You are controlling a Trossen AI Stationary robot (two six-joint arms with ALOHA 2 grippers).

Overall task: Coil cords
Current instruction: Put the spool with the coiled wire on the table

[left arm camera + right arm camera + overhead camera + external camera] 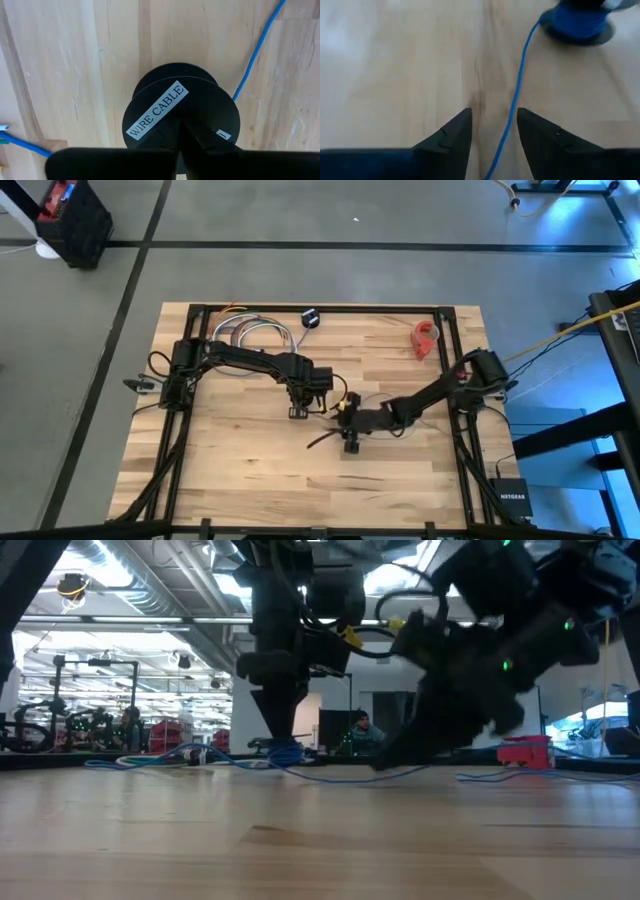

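The cord is a thin blue cable (520,75) wound on a black spool (180,105) labelled "WIRE CABLE". The spool stands on the table near its middle (285,752), and the loose cable lies on the wood (350,776). My left gripper (298,410) points straight down over the spool, fingers shut (180,150). My right gripper (492,132) slants down just right of the spool (340,438). It is open, with the cable running between its fingers and no touch that I can make out. My left gripper comes from above, pointing down, with its shut fingertips (192,145) on the middle of the spool's top flange (165,110). The fingers hide the contact, so I cannot tell whether they pinch something there or only rest on it. The spool's lower flange (580,36) sits on the table.
A bundle of multicoloured looped wires (250,332) and a separate small black disc (310,318) lie at the far edge. A red tape dispenser (427,338) sits at the far right. The wood toward the near edge (300,490) is bare. A person (362,730) is in the room behind.
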